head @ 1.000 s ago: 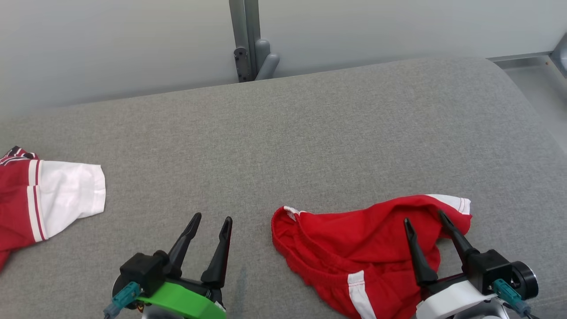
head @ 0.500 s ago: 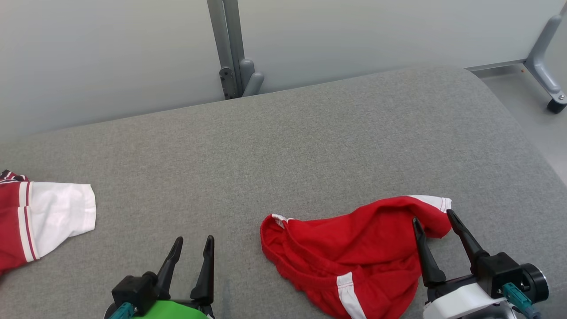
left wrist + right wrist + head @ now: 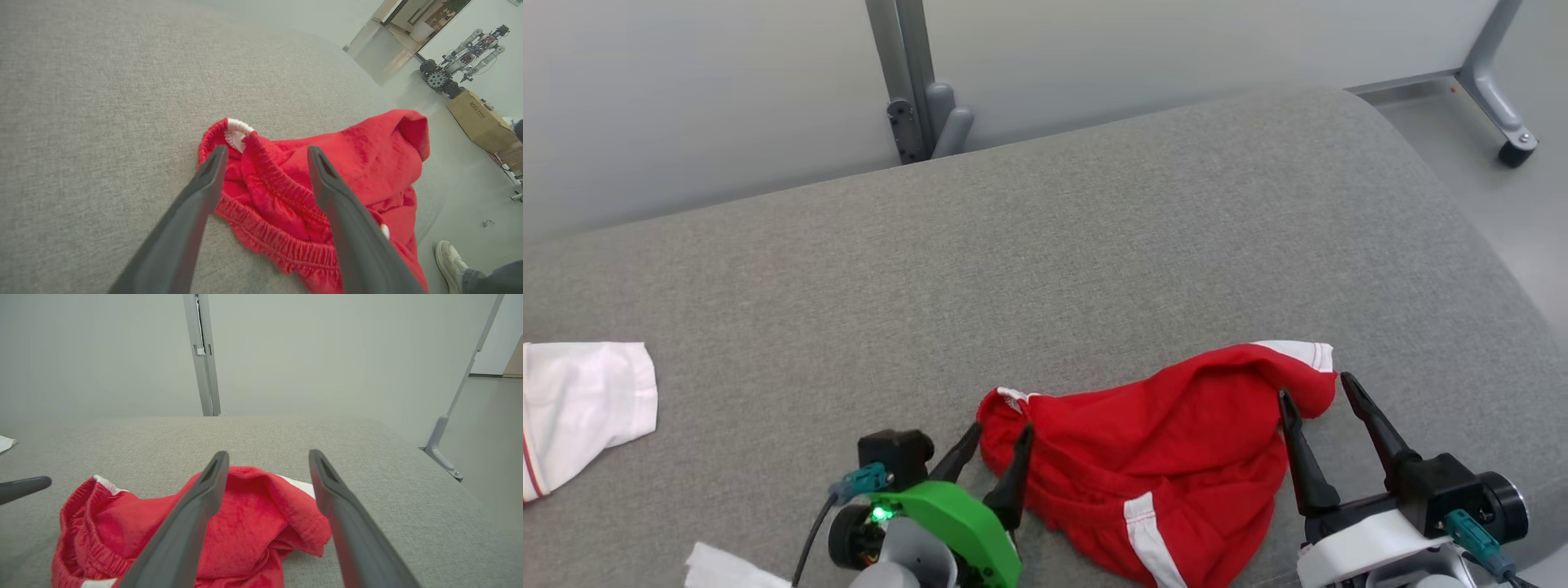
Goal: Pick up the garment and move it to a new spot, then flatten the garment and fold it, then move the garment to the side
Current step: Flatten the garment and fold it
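Observation:
The garment [image 3: 1160, 441] is a pair of red shorts with white stripes, lying crumpled on the grey cushioned surface [image 3: 1045, 261] at the lower right of the head view. My left gripper [image 3: 1000, 431] stands open over its left end, fingers straddling the elastic waistband [image 3: 265, 179]. My right gripper [image 3: 1316, 389] is open at the garment's right end, above the raised red fold [image 3: 265, 510] by the white hem [image 3: 1298, 351]. Nothing is held by either gripper.
A second garment's white sleeve [image 3: 580, 408] lies at the far left. A white scrap [image 3: 727, 567] sits at the bottom edge. A grey post [image 3: 907, 82] stands behind the surface, a wheeled leg [image 3: 1499, 106] at the right. A person's shoe [image 3: 449, 257] is beside the surface.
The head camera has turned right, shifting the whole scene leftward. My left gripper has swung right, from the bare surface to the garment's waistband end. The right gripper stays at the garment's right end.

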You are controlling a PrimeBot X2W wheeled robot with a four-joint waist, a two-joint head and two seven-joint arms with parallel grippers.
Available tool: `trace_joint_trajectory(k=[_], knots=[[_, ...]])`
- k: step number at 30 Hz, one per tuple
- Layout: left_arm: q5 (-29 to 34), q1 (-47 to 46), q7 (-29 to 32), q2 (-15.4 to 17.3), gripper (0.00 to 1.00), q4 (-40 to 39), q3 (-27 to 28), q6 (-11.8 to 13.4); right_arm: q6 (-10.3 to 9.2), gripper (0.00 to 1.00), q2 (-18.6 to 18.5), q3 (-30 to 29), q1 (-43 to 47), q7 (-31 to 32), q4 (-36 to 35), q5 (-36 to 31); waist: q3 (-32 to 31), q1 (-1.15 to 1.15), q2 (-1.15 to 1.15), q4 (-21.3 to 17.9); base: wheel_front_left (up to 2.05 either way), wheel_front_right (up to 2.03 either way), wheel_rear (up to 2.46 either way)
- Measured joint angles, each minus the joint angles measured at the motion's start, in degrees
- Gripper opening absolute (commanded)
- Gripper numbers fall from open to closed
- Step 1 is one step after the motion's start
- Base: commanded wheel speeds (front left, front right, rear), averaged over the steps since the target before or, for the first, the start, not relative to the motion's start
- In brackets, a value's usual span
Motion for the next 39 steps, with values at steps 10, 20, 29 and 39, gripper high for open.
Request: trace_joint_trajectory(k=[10, 20, 29, 39], knots=[[-3.2, -6.7, 5.2, 0.0, 1.0, 7.0, -4.0, 8.4, 0.0, 1.0, 0.8, 0.2, -0.9, 0.0, 0.3, 0.7, 2.7, 0.0, 0.0, -4.3, 0.0, 0.0, 0.0], [-3.7, -12.8, 6.3, 0.1, 1.0, 15.3, -3.4, 8.5, 0.0, 1.0, 0.9, 0.0, -1.7, 0.0, 0.5, 0.9, 4.1, 0.0, 0.0, -6.1, 0.0, 0.0, 0.0], [-4.5, -16.5, 5.2, 0.1, 0.0, 17.7, -4.4, 5.4, 0.0, 1.0, 0.9, 0.1, -2.2, 0.0, 0.9, 2.0, 4.2, 0.0, 0.0, -7.0, 0.0, 0.0, 0.0], [-3.4, -28.6, 6.2, 0.0, 0.0, 8.8, -5.3, 4.6, 0.0, 1.0, 0.9, -0.2, -2.0, 0.0, 1.5, 2.5, 3.1, 0.0, 0.0, -7.5, 0.0, 0.0, 0.0]])
